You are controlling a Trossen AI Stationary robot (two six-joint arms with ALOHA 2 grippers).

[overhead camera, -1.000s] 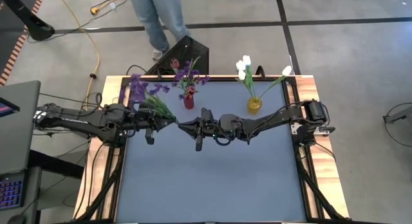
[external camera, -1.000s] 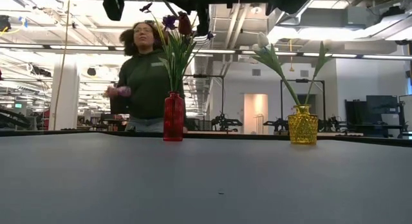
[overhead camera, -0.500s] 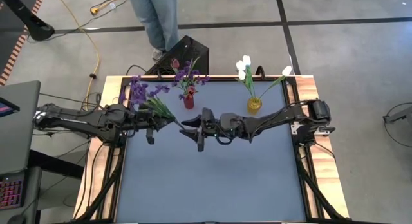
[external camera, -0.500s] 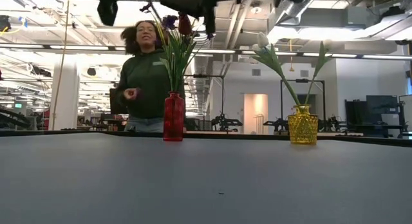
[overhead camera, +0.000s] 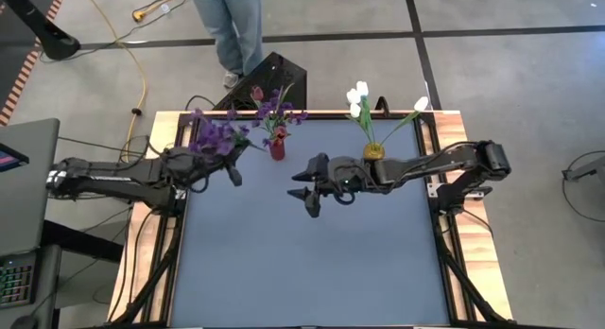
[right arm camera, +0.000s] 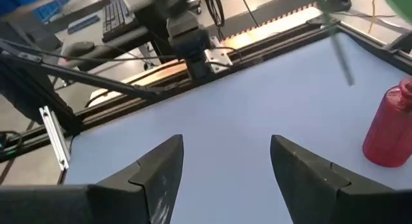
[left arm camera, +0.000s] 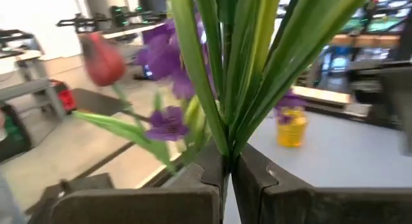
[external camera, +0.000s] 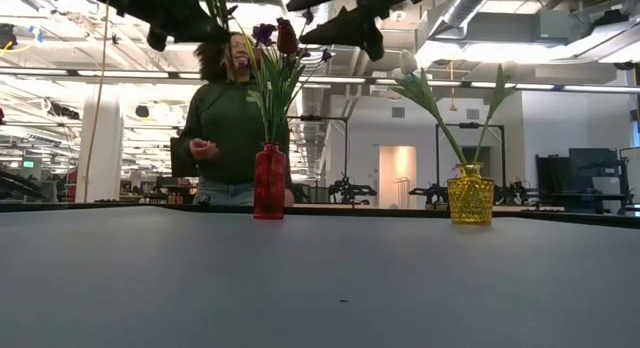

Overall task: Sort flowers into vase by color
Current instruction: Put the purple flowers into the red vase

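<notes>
— Between the left tool's [left arm camera: 225, 176] fingers [left arm camera: 193, 192], what is clamped?
— A bundle of green stems [left arm camera: 222, 76]. The fingers are pressed together on it with no gap, and purple flowers [overhead camera: 216, 135] lie back over the tool. From above, that tool [overhead camera: 230, 170] hangs over the far left part of the surface [overhead camera: 312, 263], just beside the red vase [overhead camera: 276, 149].

— And the right tool?
— Its fingers [right arm camera: 161, 176] stand wide apart with nothing between them; only bare grey surface [right arm camera: 244, 121] shows in the gap. From above, the right tool [overhead camera: 304, 185] floats over the middle of the far half, well apart from the left one.

— Is either touching a vase?
— No. In the low view both tools sit high above the vases, at the top edge of the view.

— Where are the flowers?
— The red vase [external camera: 270, 181] near the far edge holds red buds [external camera: 287, 36] and purple blooms [external camera: 262, 33] on green stems. The yellow vase [external camera: 469, 194] to the right of it holds the white tulips [overhead camera: 357, 95], leaning outward.

— Anything beyond the surface?
— A person [external camera: 225, 128] in a dark top stands behind the red vase. From above, only legs in jeans [overhead camera: 230, 31] show on the floor past the far edge.
</notes>
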